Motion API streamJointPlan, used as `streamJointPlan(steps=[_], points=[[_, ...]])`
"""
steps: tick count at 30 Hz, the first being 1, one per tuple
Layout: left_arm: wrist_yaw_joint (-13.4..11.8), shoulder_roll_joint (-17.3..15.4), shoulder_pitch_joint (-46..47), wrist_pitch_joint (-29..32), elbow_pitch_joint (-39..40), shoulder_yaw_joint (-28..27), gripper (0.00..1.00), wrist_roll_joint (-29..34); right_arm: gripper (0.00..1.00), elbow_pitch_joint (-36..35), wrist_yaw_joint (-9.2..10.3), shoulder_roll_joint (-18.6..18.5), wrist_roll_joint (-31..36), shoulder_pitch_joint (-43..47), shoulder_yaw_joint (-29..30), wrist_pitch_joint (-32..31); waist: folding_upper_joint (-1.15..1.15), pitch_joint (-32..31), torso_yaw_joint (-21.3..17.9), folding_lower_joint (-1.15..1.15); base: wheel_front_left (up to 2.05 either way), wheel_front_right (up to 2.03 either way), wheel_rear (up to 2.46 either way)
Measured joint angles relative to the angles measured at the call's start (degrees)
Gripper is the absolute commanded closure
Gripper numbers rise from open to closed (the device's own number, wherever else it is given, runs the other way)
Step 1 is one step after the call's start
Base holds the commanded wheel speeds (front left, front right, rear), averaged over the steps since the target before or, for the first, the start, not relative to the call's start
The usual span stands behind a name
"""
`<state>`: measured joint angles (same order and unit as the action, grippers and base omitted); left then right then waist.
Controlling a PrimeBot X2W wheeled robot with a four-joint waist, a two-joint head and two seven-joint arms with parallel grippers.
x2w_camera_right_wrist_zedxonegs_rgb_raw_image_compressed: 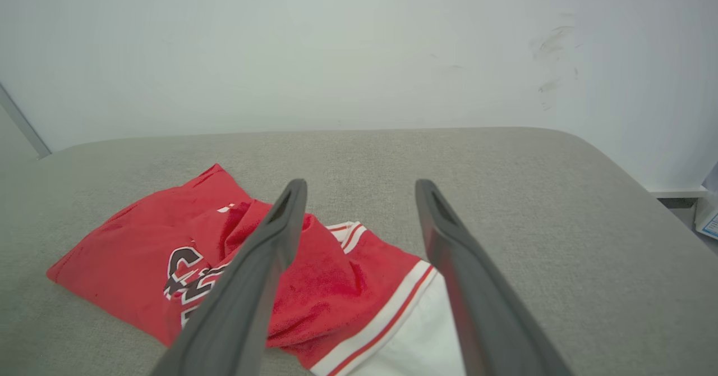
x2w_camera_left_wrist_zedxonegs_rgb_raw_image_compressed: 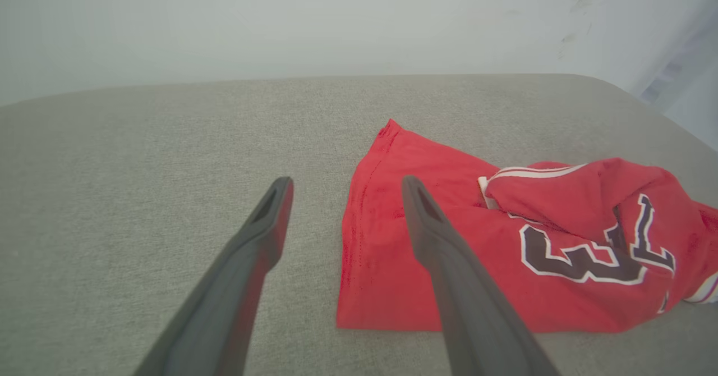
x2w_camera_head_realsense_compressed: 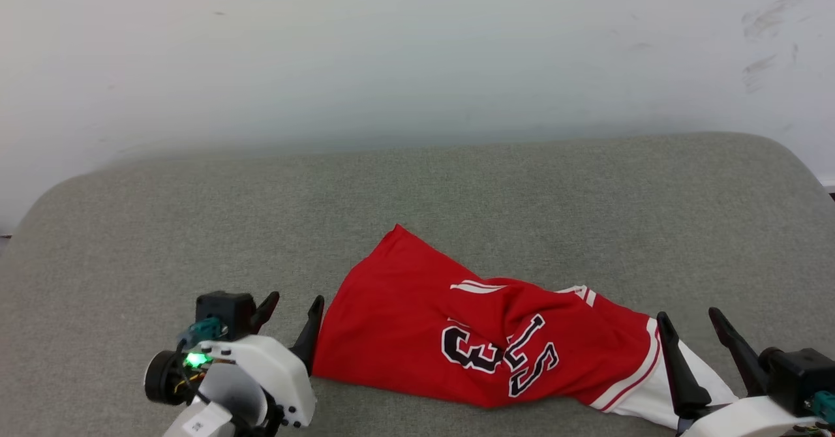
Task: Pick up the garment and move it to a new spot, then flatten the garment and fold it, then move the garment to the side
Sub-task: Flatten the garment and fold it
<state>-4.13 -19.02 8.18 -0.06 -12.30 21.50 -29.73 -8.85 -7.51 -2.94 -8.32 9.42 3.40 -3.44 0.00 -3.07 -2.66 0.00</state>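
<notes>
Left gripper (x2w_camera_head_realsense_compressed: 296, 297) held wide apart and empty, garment (x2w_camera_head_realsense_compressed: 417, 319) crumpled just to its right, hem edge beside the inner finger, right gripper (x2w_camera_head_realsense_compressed: 688, 314) parted wide over the white sleeve, bare grey cushion (x2w_camera_head_realsense_compressed: 522, 182) spread beyond both, bounded by pale wall (x2w_camera_head_realsense_compressed: 417, 52).

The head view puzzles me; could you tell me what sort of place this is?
Probably an indoor test room, though I cannot be sure: a grey fabric-covered padded surface with rounded corners, a bare pale wall with scuff marks behind it, and one red garment lying crumpled on the surface.
</notes>
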Motion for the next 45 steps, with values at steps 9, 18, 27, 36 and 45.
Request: streamJointPlan(steps=[9, 18, 27, 36, 45], points=[[5.8, 2.4, 12.5, 15.1, -7.1, 4.4, 0.00, -4.2, 0.00, -0.9, 0.00, 0.0, -0.3, -0.8, 0.4, -1.7, 0.00, 2.9, -3.0, 0.01, 0.00, 0.00, 0.00], [9.2, 2.1, 24.2, 29.0, -17.2, 8.3, 0.00, -5.2, 0.00, -1.4, 0.00, 0.0, -0.8, -4.0, 0.5, -0.5, 0.00, 10.5, -5.9, 0.01, 0.00, 0.00, 0.00], [11.0, 0.9, 30.0, 43.3, -24.8, 13.1, 0.53, -6.9, 0.00, 0.6, 0.00, 0.0, -2.3, -5.6, 0.7, 0.9, 0.00, 15.1, -8.2, 0.01, 0.00, 0.00, 0.00], [11.5, 0.7, 29.6, 34.9, -25.2, 16.3, 1.00, -6.1, 0.00, 2.0, 0.00, 0.0, -2.7, -6.0, 1.8, 1.1, 0.00, 14.3, -6.8, 0.00, 0.00, 0.00, 0.00], [7.3, -3.0, 23.7, 24.0, -18.3, 13.5, 1.00, -4.8, 0.00, 1.1, 0.00, 0.0, -1.4, -4.8, 3.6, -0.5, 0.00, 8.9, -3.4, 0.01, 0.00, 0.00, 0.00]])
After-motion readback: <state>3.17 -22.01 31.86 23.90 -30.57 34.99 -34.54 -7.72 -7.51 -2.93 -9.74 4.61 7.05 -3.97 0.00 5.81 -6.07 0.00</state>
